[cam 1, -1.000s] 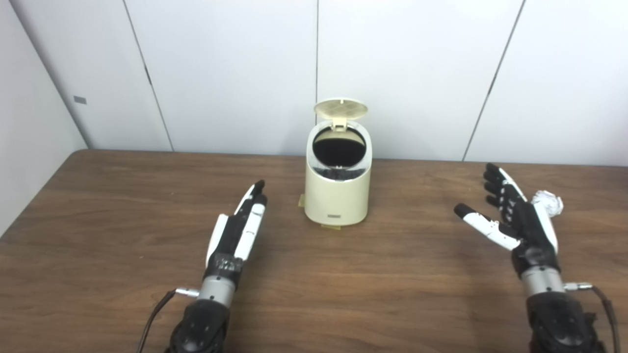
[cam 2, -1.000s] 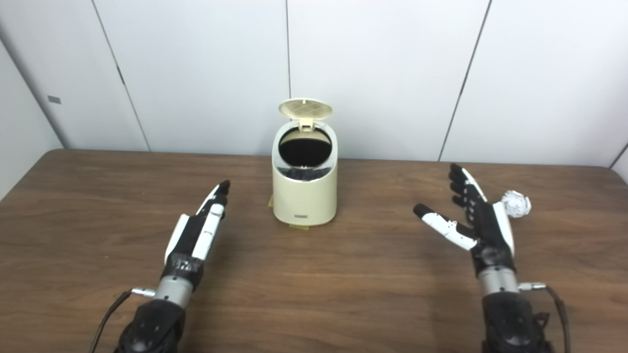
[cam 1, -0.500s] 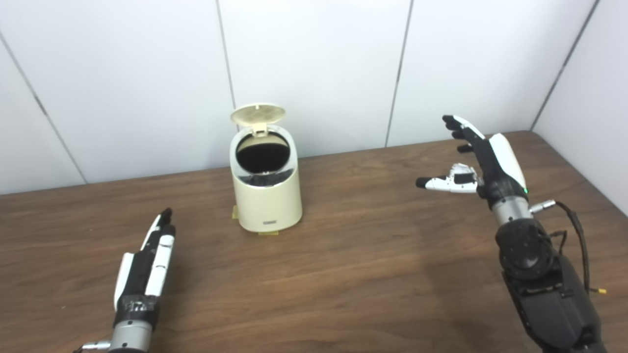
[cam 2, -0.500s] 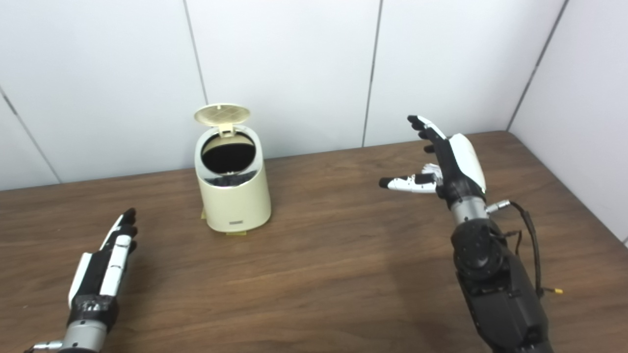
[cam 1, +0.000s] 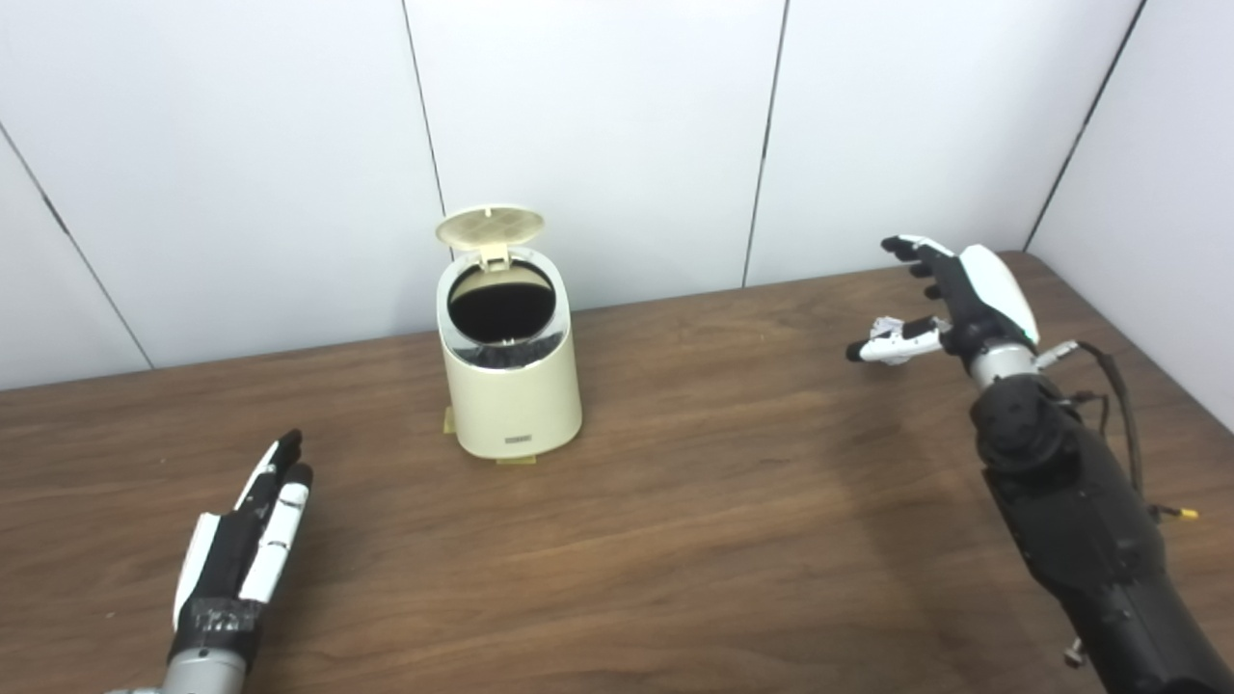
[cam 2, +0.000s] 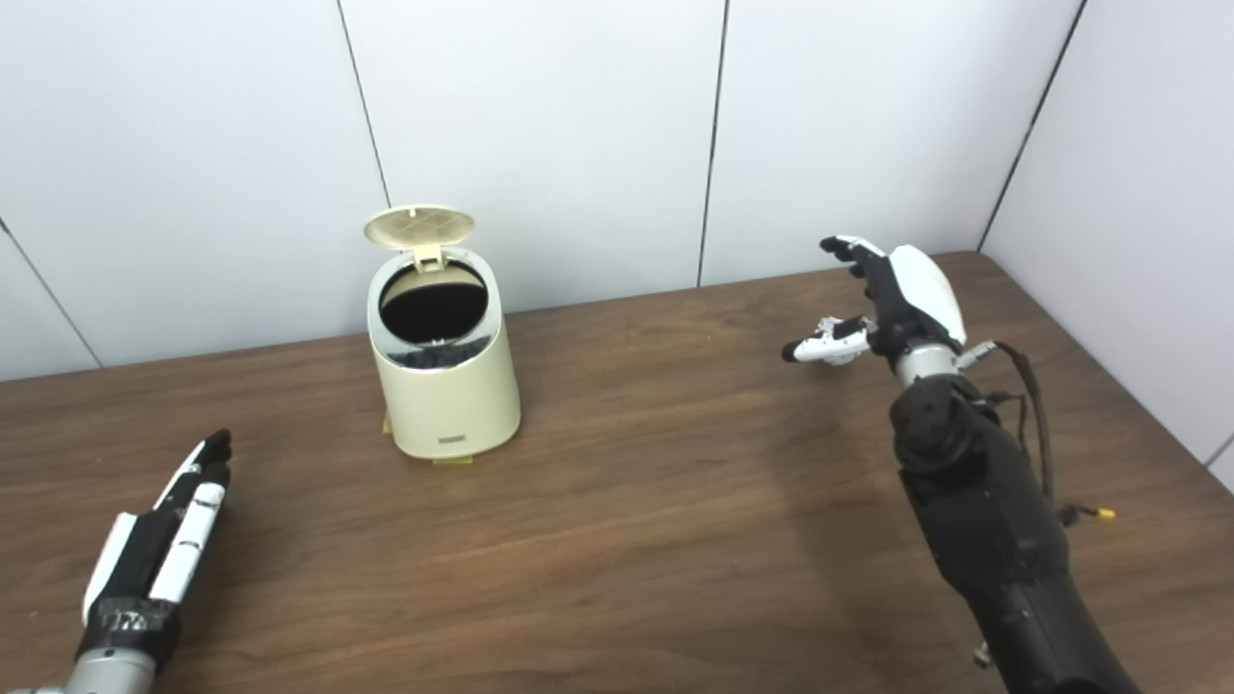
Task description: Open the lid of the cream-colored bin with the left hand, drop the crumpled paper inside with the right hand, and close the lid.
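Note:
The cream-colored bin [cam 1: 511,405] stands at the back of the wooden table [cam 1: 723,501], its round lid [cam 1: 489,226] tipped up and the dark opening showing. My left hand [cam 1: 241,545] is held open above the table, well to the front left of the bin. My right hand [cam 1: 950,299] is open, raised above the table's far right, fingers spread and thumb pointing left. The crumpled white paper [cam 2: 831,330] is mostly hidden under this hand; only a bit shows by the thumb. I cannot tell whether the hand touches it.
White wall panels stand behind the table, and a side wall [cam 1: 1138,193] closes in on the right near the table's corner. Yellow tape bits [cam 1: 513,461] show under the bin's base. A cable [cam 1: 1123,386] hangs from my right wrist.
The camera has swung to the right, shifting the whole picture. My right hand has moved from beside the paper to above it. The left hand is still held above the table. The lid stays open.

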`<state>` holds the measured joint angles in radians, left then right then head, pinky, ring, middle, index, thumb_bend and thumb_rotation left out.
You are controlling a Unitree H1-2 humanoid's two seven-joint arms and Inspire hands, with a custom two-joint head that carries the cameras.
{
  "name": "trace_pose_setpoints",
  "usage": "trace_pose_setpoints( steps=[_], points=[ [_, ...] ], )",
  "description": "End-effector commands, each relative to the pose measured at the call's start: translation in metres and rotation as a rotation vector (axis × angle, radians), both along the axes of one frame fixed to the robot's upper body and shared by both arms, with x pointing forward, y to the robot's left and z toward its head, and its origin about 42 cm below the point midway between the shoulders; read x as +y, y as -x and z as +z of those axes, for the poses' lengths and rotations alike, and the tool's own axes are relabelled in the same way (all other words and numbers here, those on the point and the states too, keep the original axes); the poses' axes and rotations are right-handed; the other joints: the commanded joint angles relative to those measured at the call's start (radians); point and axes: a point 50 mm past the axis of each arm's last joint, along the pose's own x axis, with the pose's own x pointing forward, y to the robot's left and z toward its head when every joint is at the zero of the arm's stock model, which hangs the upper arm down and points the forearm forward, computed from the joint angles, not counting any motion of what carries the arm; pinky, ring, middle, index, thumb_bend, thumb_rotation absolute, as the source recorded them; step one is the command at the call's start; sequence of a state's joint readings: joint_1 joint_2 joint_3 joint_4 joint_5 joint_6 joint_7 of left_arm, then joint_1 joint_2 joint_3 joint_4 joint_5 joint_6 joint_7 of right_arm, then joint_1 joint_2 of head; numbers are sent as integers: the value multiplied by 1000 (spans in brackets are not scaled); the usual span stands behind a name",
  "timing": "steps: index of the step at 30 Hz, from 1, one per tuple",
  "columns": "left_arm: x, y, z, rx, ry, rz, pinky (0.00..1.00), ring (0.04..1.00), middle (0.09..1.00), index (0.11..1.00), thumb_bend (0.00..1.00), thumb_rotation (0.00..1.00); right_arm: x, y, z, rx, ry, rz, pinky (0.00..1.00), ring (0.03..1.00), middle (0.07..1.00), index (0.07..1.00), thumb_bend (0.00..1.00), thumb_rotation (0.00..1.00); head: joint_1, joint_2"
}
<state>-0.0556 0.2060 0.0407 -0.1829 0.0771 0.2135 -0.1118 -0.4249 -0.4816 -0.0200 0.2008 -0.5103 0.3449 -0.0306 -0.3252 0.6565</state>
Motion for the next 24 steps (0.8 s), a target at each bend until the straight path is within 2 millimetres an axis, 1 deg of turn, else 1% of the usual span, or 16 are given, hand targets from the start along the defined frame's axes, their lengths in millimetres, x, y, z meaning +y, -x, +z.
trace_pose_setpoints(
  steps=[1, 3, 5, 8, 10, 13, 17, 18, 20, 23, 24],
  points=[
    [3, -5, 22, -77, -7, -14, 1000, 993, 973, 992, 404, 865, -6, -14, 36, -106, 73, 19, 816, 867, 844, 799, 897, 17, -2, 0],
    [2, -4, 25, -82, 4, -24, 1000, 998, 975, 994, 382, 861, -9, -22, 33, -78, 107, 22, 811, 859, 834, 794, 903, 5, -2, -1],
    [3, -4, 28, -85, 4, -29, 1000, 999, 978, 996, 378, 859, -10, -27, 32, -53, 133, 26, 798, 851, 830, 794, 902, 15, -1, -1],
    [3, -4, 32, -90, -17, -33, 1000, 993, 974, 994, 371, 868, -12, -33, 32, -17, 187, 42, 788, 842, 826, 787, 899, 47, 0, 0],
    [3, -3, 36, -91, -22, -37, 1000, 999, 980, 999, 352, 855, -13, -35, 33, 2, 223, 54, 771, 832, 822, 781, 891, 73, 3, 2],
    [3, -1, 42, -94, -45, -34, 1000, 999, 974, 995, 376, 836, -15, -35, 34, 24, 249, 64, 741, 813, 813, 769, 895, 77, 3, 2],
    [1, 1, 48, -97, -71, -32, 1000, 990, 967, 1000, 413, 821, -22, -32, 33, 49, 273, 69, 737, 818, 822, 773, 882, 68, -3, 1],
    [1, 1, 49, -95, -71, -32, 1000, 991, 966, 1000, 404, 805, -25, -31, 32, 54, 278, 69, 742, 819, 818, 769, 887, 68, -4, 1],
    [0, 1, 49, -93, -74, -29, 1000, 989, 962, 1000, 386, 770, -31, -29, 31, 70, 297, 68, 746, 826, 821, 768, 886, 107, -6, 1],
    [-1, 2, 48, -89, -73, -26, 1000, 986, 955, 1000, 362, 739, -38, -25, 31, 98, 314, 53, 725, 820, 828, 770, 890, 180, -8, 2],
    [-1, 1, 48, -86, -59, -27, 1000, 989, 959, 1000, 361, 726, -41, -23, 32, 103, 318, 49, 718, 817, 827, 767, 893, 185, -8, 2]
  ],
)
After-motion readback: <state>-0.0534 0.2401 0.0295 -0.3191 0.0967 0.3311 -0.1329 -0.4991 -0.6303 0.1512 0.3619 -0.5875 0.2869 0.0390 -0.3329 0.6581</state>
